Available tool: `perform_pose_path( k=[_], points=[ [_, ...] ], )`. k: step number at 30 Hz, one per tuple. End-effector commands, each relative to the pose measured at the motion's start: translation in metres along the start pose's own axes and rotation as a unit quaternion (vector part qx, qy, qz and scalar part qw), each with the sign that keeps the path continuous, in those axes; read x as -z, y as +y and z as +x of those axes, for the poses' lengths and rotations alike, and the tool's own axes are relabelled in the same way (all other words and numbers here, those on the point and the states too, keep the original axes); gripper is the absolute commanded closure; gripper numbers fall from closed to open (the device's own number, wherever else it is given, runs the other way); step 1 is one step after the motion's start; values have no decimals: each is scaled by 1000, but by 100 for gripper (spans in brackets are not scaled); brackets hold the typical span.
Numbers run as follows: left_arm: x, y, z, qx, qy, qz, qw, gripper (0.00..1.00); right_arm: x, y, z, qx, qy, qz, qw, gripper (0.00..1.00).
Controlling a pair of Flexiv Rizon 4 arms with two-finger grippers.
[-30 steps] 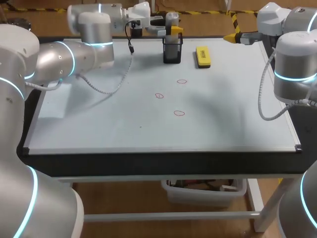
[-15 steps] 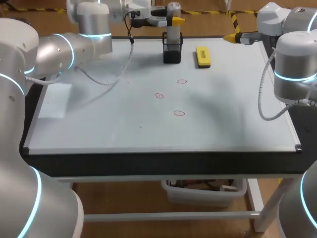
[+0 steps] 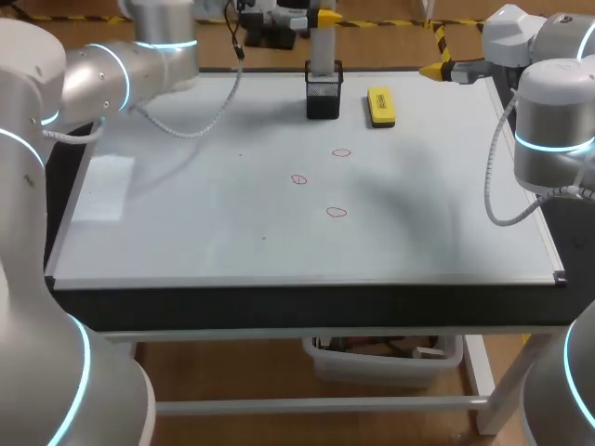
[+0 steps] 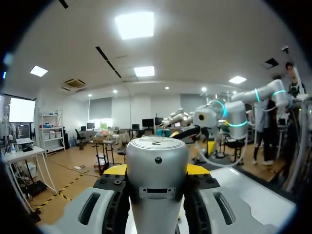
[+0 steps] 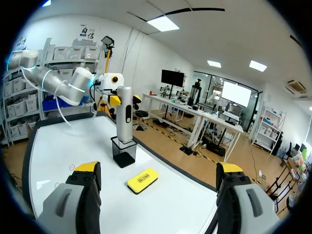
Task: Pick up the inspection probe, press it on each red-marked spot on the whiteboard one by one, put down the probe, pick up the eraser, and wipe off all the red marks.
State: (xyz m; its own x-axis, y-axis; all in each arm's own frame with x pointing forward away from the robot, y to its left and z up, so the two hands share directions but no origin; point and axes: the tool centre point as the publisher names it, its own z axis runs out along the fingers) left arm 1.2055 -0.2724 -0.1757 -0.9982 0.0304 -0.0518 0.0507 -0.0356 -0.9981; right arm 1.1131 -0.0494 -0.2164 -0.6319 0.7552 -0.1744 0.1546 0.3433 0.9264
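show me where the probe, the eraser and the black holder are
probe (image 3: 322, 48), head view, on the middle of its silver shaft
eraser (image 3: 380, 106), head view, on its yellow top face
black holder (image 3: 323, 98), head view, on its front wall

A pale grey-white whiteboard (image 3: 232, 232) with a black frame filled the middle of the frame. Three small red outline marks (image 3: 337, 212) showed near its centre. At upper middle were a silver-grey inspection probe (image 3: 323, 51), a black mesh holder (image 3: 323, 98) and a yellow eraser (image 3: 380, 106). The left arm (image 3: 112, 70) and right arm (image 3: 548, 111) were silver-white with glowing cyan rings. The left gripper (image 3: 321, 19) and right gripper (image 3: 435, 70) had bright yellow tips.
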Motion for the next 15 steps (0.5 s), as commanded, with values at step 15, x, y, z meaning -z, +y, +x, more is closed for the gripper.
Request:
perform_pose_path(
  k=[15],
  points=[
    [78,-40,40,-25,-45,-8,999,100,0,0,0,0,0,1,1000,0]
  ],
)
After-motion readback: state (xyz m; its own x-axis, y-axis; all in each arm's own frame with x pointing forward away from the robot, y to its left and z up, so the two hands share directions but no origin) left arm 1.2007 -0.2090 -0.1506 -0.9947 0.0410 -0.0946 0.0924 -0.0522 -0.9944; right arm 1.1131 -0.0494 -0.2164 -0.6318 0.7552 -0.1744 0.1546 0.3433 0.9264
